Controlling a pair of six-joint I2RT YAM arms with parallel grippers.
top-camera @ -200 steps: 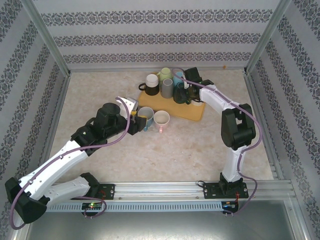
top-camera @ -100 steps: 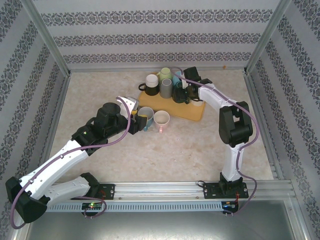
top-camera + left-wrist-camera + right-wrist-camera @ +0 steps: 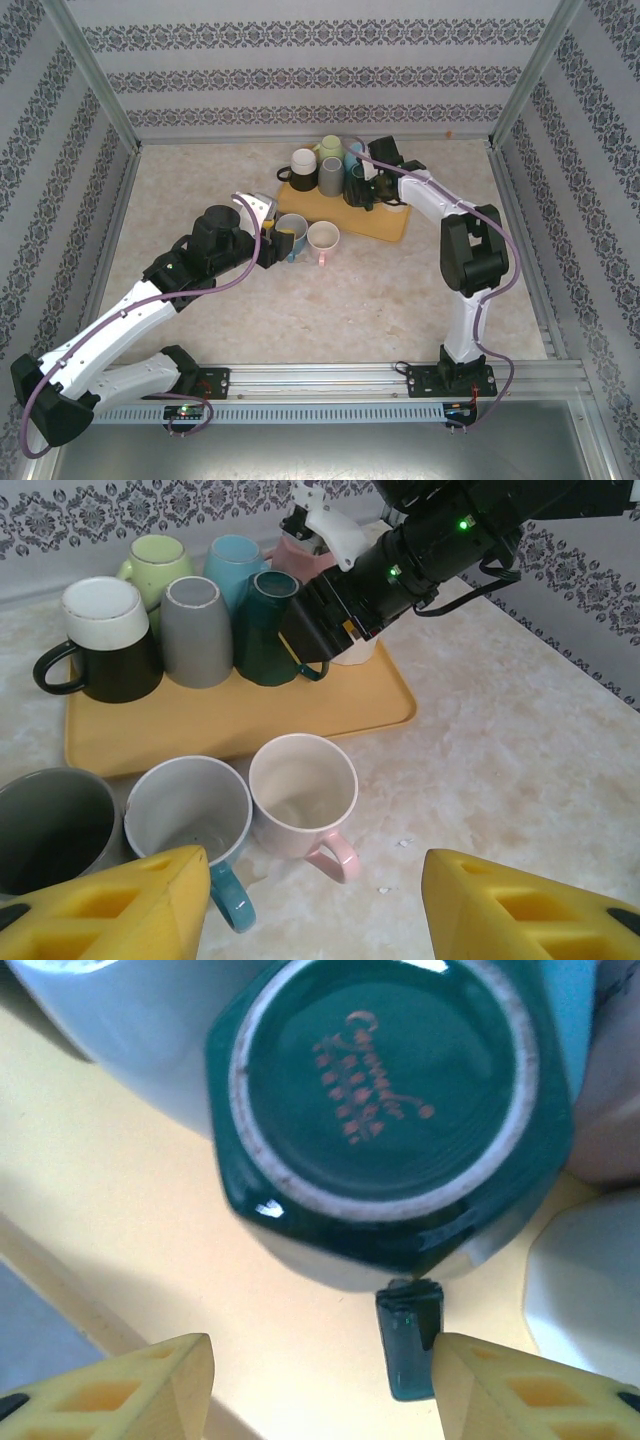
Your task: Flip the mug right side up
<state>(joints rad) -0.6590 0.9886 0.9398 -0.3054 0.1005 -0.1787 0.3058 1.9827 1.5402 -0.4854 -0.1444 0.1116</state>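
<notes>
The right gripper, wide open and empty, hovers over the inverted dark green mug on the yellow tray. The left gripper, likewise spread empty, faces the pink mug.

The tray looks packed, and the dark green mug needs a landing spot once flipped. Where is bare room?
The tray has a bare front strip between its mug row and its near edge. The table right of the pink mug is open. Crowded: the tray's back, and the table left of that mug.
</notes>
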